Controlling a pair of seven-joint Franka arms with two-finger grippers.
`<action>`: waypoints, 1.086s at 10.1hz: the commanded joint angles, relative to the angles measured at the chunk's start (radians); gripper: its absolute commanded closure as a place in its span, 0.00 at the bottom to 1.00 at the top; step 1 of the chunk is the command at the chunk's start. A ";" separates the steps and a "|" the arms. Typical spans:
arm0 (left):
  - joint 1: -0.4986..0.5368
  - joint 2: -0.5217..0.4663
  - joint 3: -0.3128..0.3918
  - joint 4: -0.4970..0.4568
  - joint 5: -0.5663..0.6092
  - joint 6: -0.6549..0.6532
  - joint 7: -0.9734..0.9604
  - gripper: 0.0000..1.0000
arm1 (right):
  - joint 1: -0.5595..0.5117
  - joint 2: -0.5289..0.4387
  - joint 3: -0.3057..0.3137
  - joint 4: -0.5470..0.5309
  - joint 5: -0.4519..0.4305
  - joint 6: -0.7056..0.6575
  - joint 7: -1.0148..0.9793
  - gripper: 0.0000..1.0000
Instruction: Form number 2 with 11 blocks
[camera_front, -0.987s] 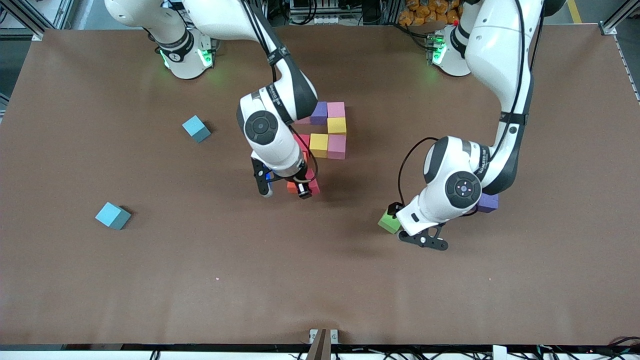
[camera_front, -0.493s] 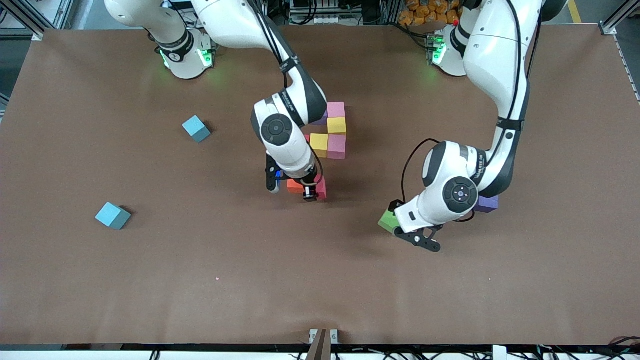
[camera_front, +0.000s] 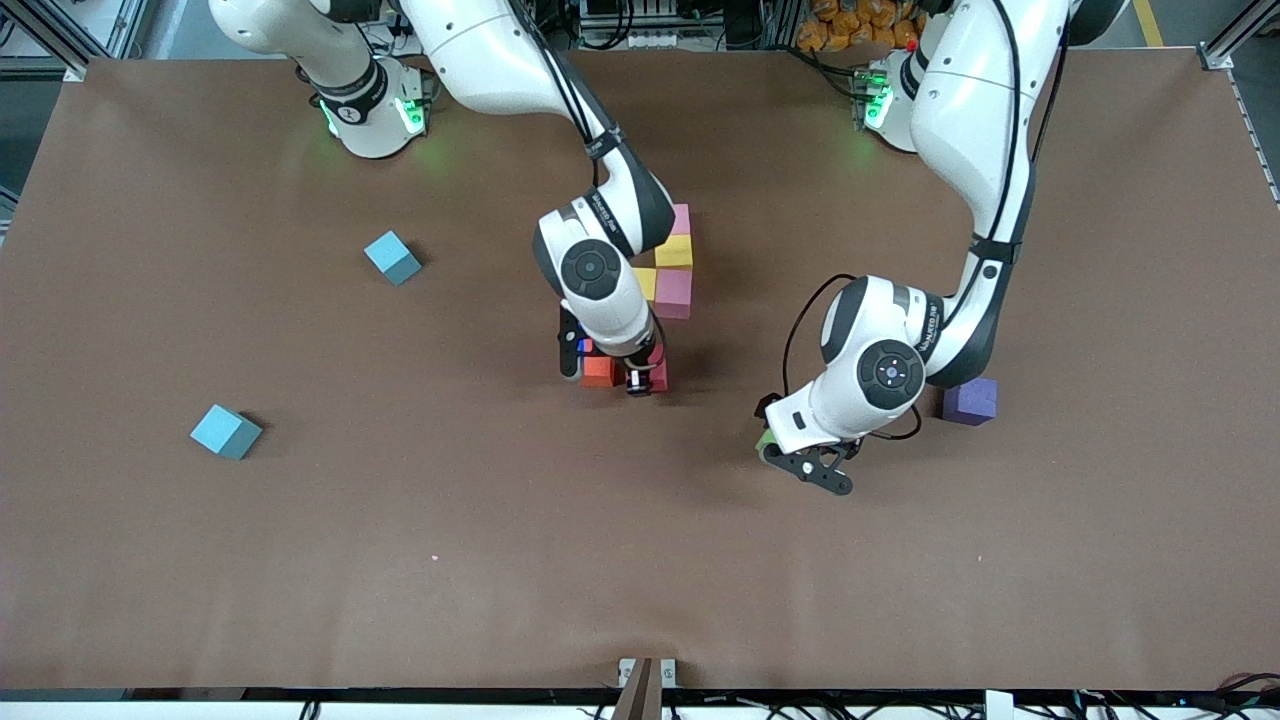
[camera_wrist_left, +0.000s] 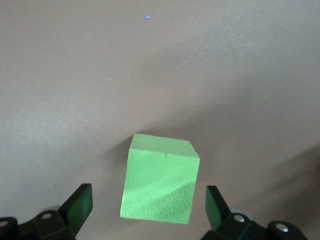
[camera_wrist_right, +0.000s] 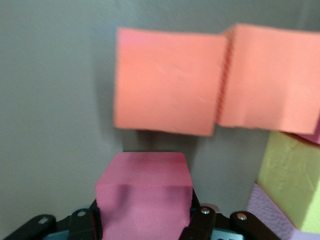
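right gripper (camera_front: 622, 380) clamps a pink block (camera_wrist_right: 145, 192), low over the camera-side end of the half-built number 2 (camera_front: 672, 270) at mid-table, beside orange blocks (camera_front: 600, 371). left gripper (camera_front: 800, 462) spread wide, hanging over the green block (camera_wrist_left: 159, 177), fingers (camera_wrist_left: 77, 207) either side, not touching. purple block (camera_front: 969, 401) just beside the left arm. two teal cubes (camera_front: 392, 257) toward the right arm's end.

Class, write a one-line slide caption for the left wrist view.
Left gripper poised with open fingers on either side of the green cube on the brown table.
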 joint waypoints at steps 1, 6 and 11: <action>-0.007 0.005 -0.002 -0.023 0.022 0.038 0.031 0.00 | 0.014 0.015 -0.001 0.022 -0.014 -0.049 0.037 0.76; -0.015 0.037 -0.004 -0.024 0.048 0.071 0.031 0.25 | -0.014 0.014 -0.007 0.011 -0.062 -0.091 0.034 0.76; -0.021 0.071 -0.004 -0.018 0.049 0.131 0.032 0.73 | -0.049 0.012 -0.007 0.012 -0.087 -0.106 0.034 0.76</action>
